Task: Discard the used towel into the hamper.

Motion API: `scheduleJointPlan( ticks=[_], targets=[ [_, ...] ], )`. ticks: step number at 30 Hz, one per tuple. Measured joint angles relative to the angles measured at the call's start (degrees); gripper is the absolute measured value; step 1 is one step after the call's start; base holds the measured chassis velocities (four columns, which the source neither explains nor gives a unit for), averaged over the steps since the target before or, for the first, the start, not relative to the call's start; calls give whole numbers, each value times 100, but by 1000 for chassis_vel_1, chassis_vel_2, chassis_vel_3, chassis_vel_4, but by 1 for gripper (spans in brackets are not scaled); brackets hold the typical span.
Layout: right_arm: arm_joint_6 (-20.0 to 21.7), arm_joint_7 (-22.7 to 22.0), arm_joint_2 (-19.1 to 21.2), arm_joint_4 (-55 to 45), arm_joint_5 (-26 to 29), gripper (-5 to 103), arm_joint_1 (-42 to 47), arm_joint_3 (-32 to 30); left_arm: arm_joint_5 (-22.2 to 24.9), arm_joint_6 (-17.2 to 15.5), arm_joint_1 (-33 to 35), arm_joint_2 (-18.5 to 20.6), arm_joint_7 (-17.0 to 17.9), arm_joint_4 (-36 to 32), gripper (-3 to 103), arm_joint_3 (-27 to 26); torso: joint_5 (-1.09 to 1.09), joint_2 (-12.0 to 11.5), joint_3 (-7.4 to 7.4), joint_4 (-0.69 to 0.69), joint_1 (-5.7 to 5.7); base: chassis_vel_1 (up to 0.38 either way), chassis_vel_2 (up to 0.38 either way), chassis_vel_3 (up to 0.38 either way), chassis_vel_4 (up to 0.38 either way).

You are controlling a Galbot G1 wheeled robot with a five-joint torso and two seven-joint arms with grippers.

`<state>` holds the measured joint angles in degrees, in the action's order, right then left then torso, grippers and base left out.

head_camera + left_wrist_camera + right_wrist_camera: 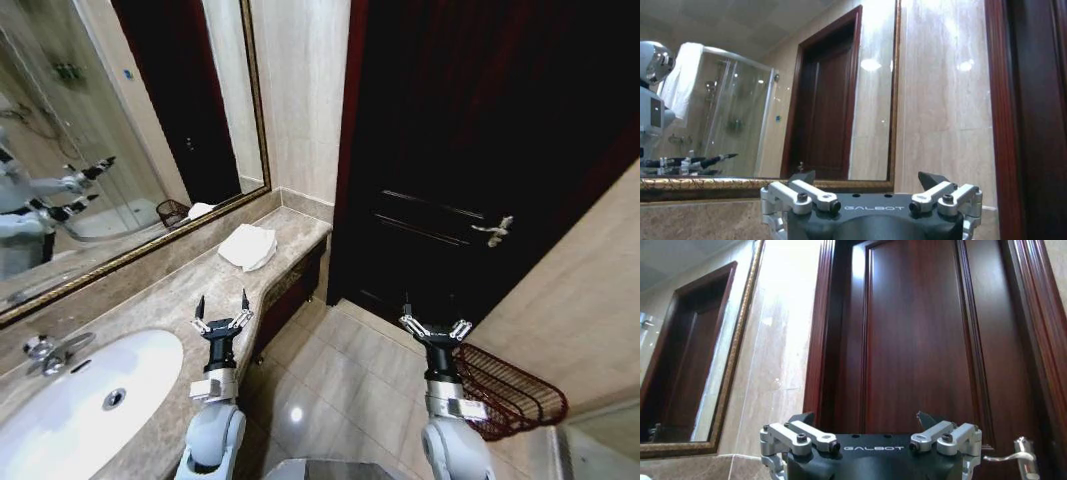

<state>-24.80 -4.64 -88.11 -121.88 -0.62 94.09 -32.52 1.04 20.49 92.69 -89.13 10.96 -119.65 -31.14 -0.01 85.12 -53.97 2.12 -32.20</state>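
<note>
Nothing is grasped yet, so I judge this the approach step. The left gripper (222, 305) hangs over the counter (150, 300) edge, jaws spread and empty, and the crumpled white towel (248, 246) lies ahead of them, well apart. The right gripper (434, 322), also spread and empty, stands just before the hamper (520, 390) on the floor. Next the left jaws must reach forward over the towel

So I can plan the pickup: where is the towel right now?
In the head view the white towel lies crumpled on the marble counter, toward its far end near the wall, beyond the open left gripper and well past the sink.
</note>
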Motion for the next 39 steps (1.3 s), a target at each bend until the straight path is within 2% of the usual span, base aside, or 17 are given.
scheduleJointPlan(
  ticks=[8, 24, 39],
  targets=[
    [-164, 17, -6, 53, -107, 100, -26, -24, 12, 0, -8, -1, -2, 19, 100, 14, 2, -1, -1, -1, -3, -96, 61, 89, -67],
    [-48, 148, -9, 6, -88, 100, 54, -3, 24, -145, 30, 4, 57, -10, 100, 9, 1, 0, 1, 0, 2, -16, 2, 11, -6],
    [-61, 154, -27, 32, -97, 100, 65, 19, 17, -184, 21, -2, 117, 7, 100, 7, 1, 0, 0, 0, -1, -77, 86, 76, -74]
  ],
)
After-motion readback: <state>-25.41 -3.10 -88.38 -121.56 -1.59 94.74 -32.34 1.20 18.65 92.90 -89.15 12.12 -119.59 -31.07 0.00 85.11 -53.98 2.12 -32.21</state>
